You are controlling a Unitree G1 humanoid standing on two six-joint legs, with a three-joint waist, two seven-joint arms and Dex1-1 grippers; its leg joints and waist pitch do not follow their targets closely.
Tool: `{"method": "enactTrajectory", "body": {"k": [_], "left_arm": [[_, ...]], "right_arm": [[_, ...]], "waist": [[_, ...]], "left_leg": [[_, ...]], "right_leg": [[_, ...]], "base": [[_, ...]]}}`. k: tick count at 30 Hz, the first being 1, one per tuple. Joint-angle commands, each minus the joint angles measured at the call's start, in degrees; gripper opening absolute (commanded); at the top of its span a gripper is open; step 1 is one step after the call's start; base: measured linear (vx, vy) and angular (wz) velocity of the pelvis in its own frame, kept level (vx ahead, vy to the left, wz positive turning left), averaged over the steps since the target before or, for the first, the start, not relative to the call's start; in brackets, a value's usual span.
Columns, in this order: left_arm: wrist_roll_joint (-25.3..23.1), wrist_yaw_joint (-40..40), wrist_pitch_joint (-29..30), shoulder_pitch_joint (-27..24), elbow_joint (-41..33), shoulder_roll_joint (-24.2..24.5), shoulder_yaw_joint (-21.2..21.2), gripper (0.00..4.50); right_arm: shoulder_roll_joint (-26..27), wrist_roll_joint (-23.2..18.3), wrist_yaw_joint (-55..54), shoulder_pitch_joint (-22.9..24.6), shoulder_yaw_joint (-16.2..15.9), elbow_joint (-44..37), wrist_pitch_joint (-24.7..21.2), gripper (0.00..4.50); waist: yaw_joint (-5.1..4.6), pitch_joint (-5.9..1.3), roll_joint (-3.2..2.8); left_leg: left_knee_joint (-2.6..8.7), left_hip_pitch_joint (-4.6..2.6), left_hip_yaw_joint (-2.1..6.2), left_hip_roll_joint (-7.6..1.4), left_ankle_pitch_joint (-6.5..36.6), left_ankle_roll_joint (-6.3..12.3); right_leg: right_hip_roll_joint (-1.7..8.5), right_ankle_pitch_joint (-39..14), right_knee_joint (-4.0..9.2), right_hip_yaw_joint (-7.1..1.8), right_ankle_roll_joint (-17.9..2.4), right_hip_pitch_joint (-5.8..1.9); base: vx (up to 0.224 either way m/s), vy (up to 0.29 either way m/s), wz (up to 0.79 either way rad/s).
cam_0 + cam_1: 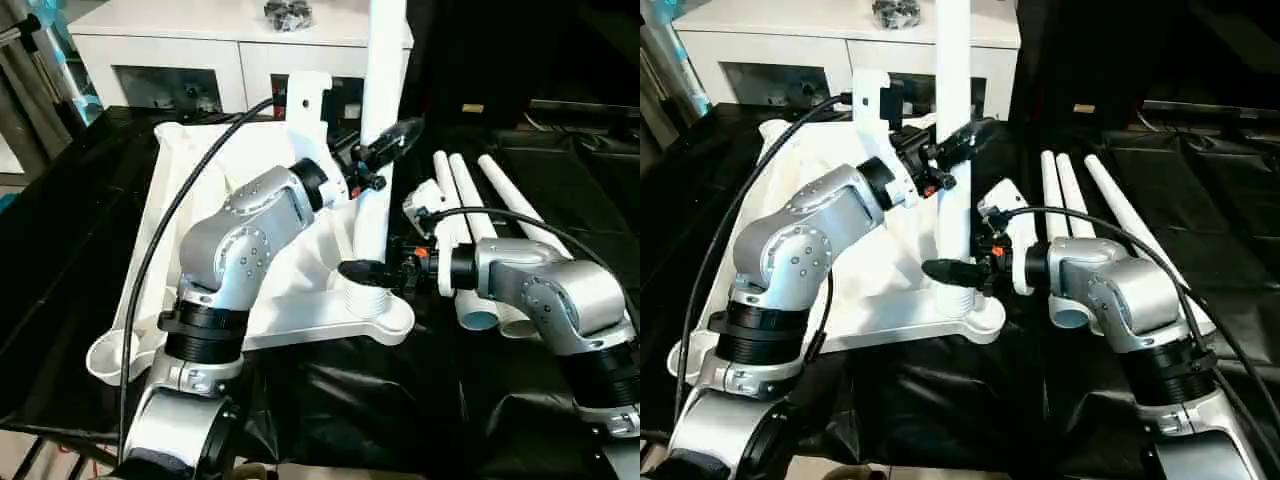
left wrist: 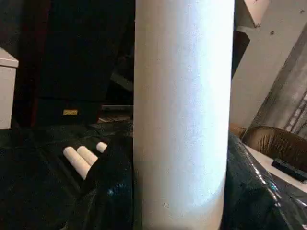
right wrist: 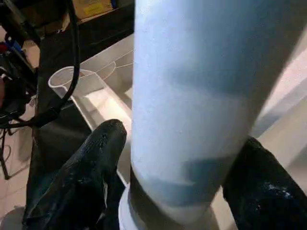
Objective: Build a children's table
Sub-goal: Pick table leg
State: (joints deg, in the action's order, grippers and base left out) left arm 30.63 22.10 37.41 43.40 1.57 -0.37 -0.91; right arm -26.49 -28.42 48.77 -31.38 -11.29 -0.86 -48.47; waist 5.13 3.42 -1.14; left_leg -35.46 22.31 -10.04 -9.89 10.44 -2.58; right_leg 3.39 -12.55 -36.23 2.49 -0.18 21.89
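White glass-doored cabinet (image 1: 200, 45), black sheeting (image 1: 60, 230)

Even, moderately bright indoor light is being cast from above over the head views. Soft white glints are being reflected off the silver left forearm (image 1: 240, 245) and off the crinkled black table cover (image 1: 330, 400). The white tabletop (image 1: 190, 200) is being rendered nearly washed out, its ribs barely traced by faint shadows. In the wrist views, the upright leg (image 2: 182, 115) is being shown soft and out of focus, with bluish shadow bands across it, and a grainy, dim background is being left behind it.
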Motion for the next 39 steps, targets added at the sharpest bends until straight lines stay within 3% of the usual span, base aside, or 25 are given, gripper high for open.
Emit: {"method": "enactTrajectory", "body": {"k": [1, 11, 18, 20, 21, 22, 23, 24, 25, 29, 31, 34, 35, 37, 39], "left_arm": [[0.40, 0.45, 0.73, 0.77, -1.63, 0.02, -0.30, 1.75], [1.11, 1.24, 1.49, 0.62, -2.20, 0.08, -0.45, 1.75], [-0.50, -0.88, 0.23, 1.29, -0.55, -0.30, 0.16, 1.75], [-0.45, -1.36, 0.18, 1.38, -0.21, -0.48, 0.56, 2.45], [0.15, -1.13, 0.99, 1.11, -0.77, -0.18, 0.71, 2.45], [0.15, -1.13, 0.99, 1.11, -0.77, -0.18, 0.71, 2.47], [0.64, -0.37, -0.03, 0.55, -1.41, 0.18, 1.35, 2.58], [0.64, -0.37, -0.03, 0.55, -1.41, 0.18, 1.35, 2.75], [0.56, -0.06, -0.89, 0.40, -1.50, 0.23, 1.59, 2.87], [1.44, 0.23, -6.90, 0.61, -1.29, -1.62, 4.65, 2.98], [1.58, 0.14, -7.11, 0.65, -1.23, -1.76, 4.91, 3.00], [-0.32, -1.42, -10.13, 0.38, -0.09, -2.20, 5.16, 3.00], [-1.92, -1.81, -11.89, -0.33, 1.33, -1.74, 4.91, 3.00], [-1.63, -1.38, -12.12, -0.79, 1.61, -1.63, 5.10, 3.00], [-0.17, 0.45, -11.08, -1.72, 1.04, -0.66, 5.64, 3.00]], "right_arm": [[-0.10, 0.47, 0.30, -0.46, -0.25, 0.44, -0.19, 2.81], [0.22, 0.40, 0.59, -0.58, -0.15, 0.75, -0.37, 2.01], [0.22, 0.62, 0.86, -0.65, 0.06, 1.70, 0.33, 1.90], [0.27, 0.69, 0.83, -0.63, 0.12, 1.83, 0.51, 1.90], [0.40, 0.75, 0.62, -0.59, 0.26, 1.87, 0.67, 1.90], [0.40, 0.75, 0.62, -0.59, 0.26, 1.87, 0.67, 1.90], [1.63, 0.90, -0.72, -0.94, 0.98, 2.60, 1.34, 1.90], [1.63, 0.90, -0.72, -0.94, 0.98, 2.60, 1.34, 1.90], [2.12, 0.97, -1.23, -1.09, 1.26, 2.87, 1.60, 1.90], [4.51, 0.79, -3.89, -1.23, 2.70, 3.04, 2.34, 1.90], [4.65, 0.79, -4.02, -1.25, 2.75, 3.07, 2.40, 1.90], [5.78, 1.09, -5.61, -1.35, 3.84, 4.14, 3.99, 1.90], [7.86, 1.47, -9.06, -1.81, 6.50, 6.04, 6.54, 1.90], [8.85, 1.38, -10.49, -2.09, 7.95, 6.98, 7.49, 1.90], [10.23, 1.88, -12.40, -3.05, 9.51, 9.74, 10.43, 1.90]], "waist": [[0.02, -4.26, 1.07], [0.01, -4.27, 0.86], [0.02, -4.28, 0.79], [0.05, -4.31, 0.83], [0.13, -4.31, 0.43], [0.05, -4.30, 0.51], [0.27, -4.35, -1.03], [-0.11, -4.33, -0.13], [-0.13, -4.37, 0.08], [0.04, -4.40, -0.11], [-0.04, -4.46, -0.13], [0.02, -4.39, -0.57], [-0.13, -4.36, -0.83], [-0.10, -4.41, -0.76], [-0.28, -4.47, -2.03]], "left_leg": [[3.61, -0.91, 1.05, -3.04, 3.61, 3.48], [3.63, -0.97, 1.10, -3.06, 3.83, 3.22], [3.61, -0.93, 1.09, -3.01, 4.24, 2.99], [3.64, -0.93, 1.16, -3.04, 4.07, 2.96], [3.62, -0.94, 1.22, -3.03, 4.13, 2.86], [3.63, -0.94, 1.18, -3.03, 4.24, 2.81], [3.55, -0.99, 1.46, -3.05, 4.39, 2.44], [3.64, -0.98, 1.27, -3.02, 5.25, 2.24], [3.68, -0.95, 1.31, -2.93, 5.28, 2.22], [3.61, -0.86, 1.28, -3.03, 4.44, 2.58], [3.65, -0.95, 1.32, -3.09, 4.47, 2.55], [3.72, -0.99, 1.40, -3.13, 5.28, 2.33], [3.75, -1.01, 1.32, -3.14, 5.93, 1.94], [3.79, -1.08, 1.34, -2.97, 6.29, 1.41], [3.83, -1.20, 1.46, -3.00, 7.18, 0.49]], "right_leg": [[4.64, -0.14, 3.80, -2.61, -14.56, -2.97], [4.57, -0.49, 3.81, -2.58, -14.50, -2.92], [4.57, -0.13, 3.88, -2.60, -14.54, -2.99], [4.57, 0.05, 3.80, -2.58, -14.57, -3.06], [4.62, 0.03, 3.78, -2.58, -14.61, -3.01], [4.58, 0.04, 3.88, -2.56, -14.56, -2.99], [4.65, 0.39, 3.56, -2.52, -14.79, -2.88], [4.45, 0.71, 3.91, -2.50, -14.91, -2.90], [4.40, 1.06, 3.85, -2.46, -15.07, -3.11], [4.63, 1.23, 3.77, -2.50, -15.32, -3.11], [4.58, 1.98, 3.72, -2.48, -15.39, -3.09], [4.62, 1.56, 3.82, -2.50, -15.10, -3.01], [4.60, 1.07, 3.99, -2.52, -14.84, -2.80], [4.55, 0.49, 3.94, -2.47, -14.58, -2.94], [4.46, 0.26, 4.09, -2.28, -14.39, -2.67]], "base": [[0.000, 0.000, 0.00], [0.000, 0.000, 0.00], [0.000, 0.000, 0.00], [0.000, 0.000, 0.00], [0.000, 0.000, 0.00], [0.000, 0.000, 0.00], [0.000, 0.000, 0.00], [0.000, 0.000, 0.00], [0.000, 0.000, 0.00], [0.000, 0.000, 0.00], [0.000, 0.000, 0.00], [0.000, 0.000, 0.00], [0.000, 0.000, 0.00], [0.000, 0.000, 0.00], [0.000, 0.000, 0.00]]}}
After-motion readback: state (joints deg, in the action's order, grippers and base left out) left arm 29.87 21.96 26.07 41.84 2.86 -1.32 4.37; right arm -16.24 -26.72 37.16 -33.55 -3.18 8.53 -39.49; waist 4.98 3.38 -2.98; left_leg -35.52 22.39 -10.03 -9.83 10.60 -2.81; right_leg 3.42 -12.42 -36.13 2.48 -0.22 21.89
